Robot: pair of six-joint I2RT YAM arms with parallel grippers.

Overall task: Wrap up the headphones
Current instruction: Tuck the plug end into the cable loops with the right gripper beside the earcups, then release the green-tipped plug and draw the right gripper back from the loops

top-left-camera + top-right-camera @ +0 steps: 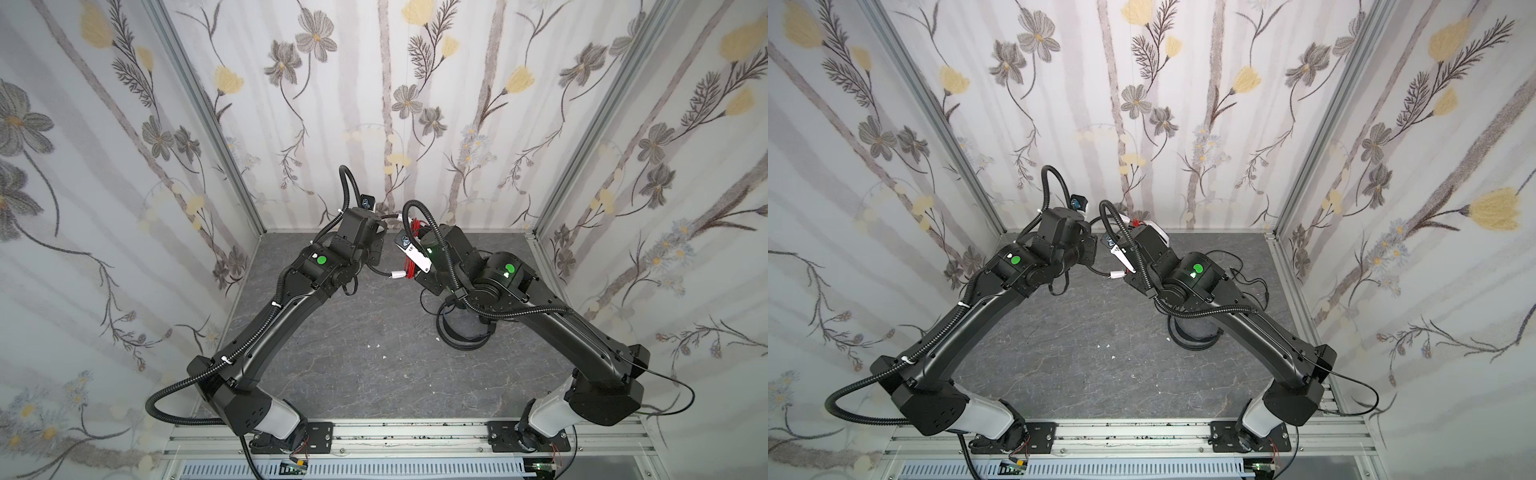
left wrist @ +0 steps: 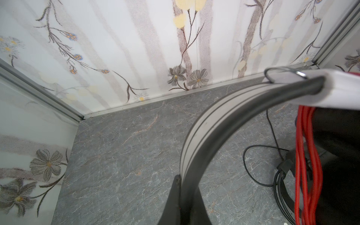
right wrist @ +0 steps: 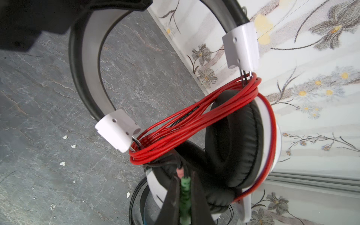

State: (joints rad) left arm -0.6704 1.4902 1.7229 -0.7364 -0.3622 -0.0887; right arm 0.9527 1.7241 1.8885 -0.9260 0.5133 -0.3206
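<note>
1. Risk: the red cord [image 3: 194, 124] sits in several loose turns round the stems just under the two white slider blocks [image 3: 118, 129] of the white headset [image 3: 233, 136]. I judge that only my pinch on its end holds the coil in place. If I let go before the end is tucked in, the turns could spring off.
2. Risk: if I pull that end too hard, I could drag the turns off the stems or twist the headband [image 2: 204, 124] in my left grip, which catches only a narrow strip.
3. Risk: the black headset [image 1: 461, 332] lies on the table [image 1: 353, 353] beneath my right forearm, at about 4 o'clock from the white one. A low sweep of that arm could snag it.
4. My left gripper [image 2: 183, 187] is clamped fully on the headband and carries the white headset off the table, toward 12 o'clock of the table in both top views.
5. My right gripper [image 3: 185, 185] is all but closed, pinching the green and pink plugs [image 3: 184, 192] at the cord's end, just beside the ear cups.
6. Pose: my arms rise from 7 and 5 o'clock and bend inward, and the wrists nearly meet at the back.
</note>
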